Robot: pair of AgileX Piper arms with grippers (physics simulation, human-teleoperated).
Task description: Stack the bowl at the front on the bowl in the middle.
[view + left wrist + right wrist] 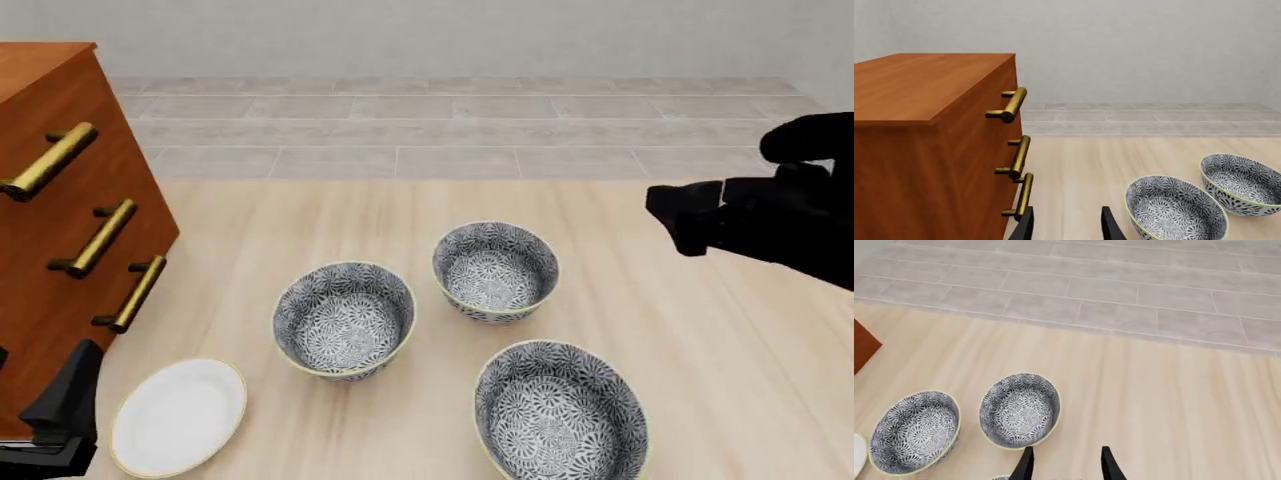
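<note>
Left tool [1066, 227] open wide, empty, low by the drawer cabinet [54, 230]. Right tool [1066, 465] also open, empty, off at 3 o'clock above the desk [707, 340]. Bowl at the front [344, 320] sits upright at 2 o'clock of the bowl in the middle [495, 270], near but apart. Wider bowl [561, 412] at 6 o'clock, white plate [178, 416] at 8 o'clock.

Three round bowls share a dark blue-grey and white floral pattern with cream rims: the small deep bowl at the front [344, 319], the deep bowl in the middle [495, 271], and the wider bowl [562, 412]. The round flat plate [178, 416] is plain white, the wooden worktop [694, 340] pale, the wooden drawer cabinet [54, 240] reddish-brown with brass handles.
</note>
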